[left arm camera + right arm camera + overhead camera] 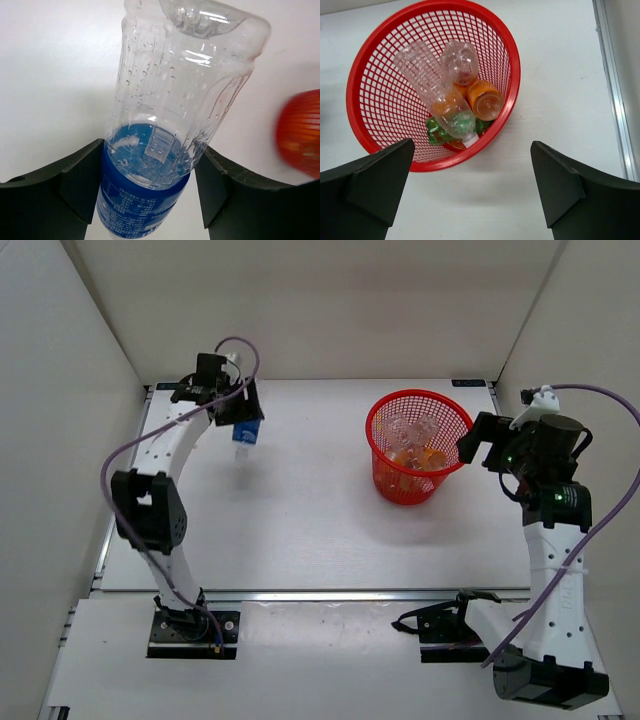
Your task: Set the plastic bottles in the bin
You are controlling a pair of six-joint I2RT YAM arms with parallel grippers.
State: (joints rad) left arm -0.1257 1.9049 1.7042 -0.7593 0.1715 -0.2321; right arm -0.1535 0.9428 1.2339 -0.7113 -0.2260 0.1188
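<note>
The left hand (150, 197) was clamped on the blue-labelled bottle (170, 115) at its label, over the far left of the worktop (300, 530) and well apart from the bin (400, 485). The carry should therefore pass above the rim and release over the middle. The right hand (470, 190) hung wide and empty beside the bin, and its wrist view showed the clear bottles (420, 65), orange bottles (487, 102) and green bottle (435, 132) lying inside.
</note>
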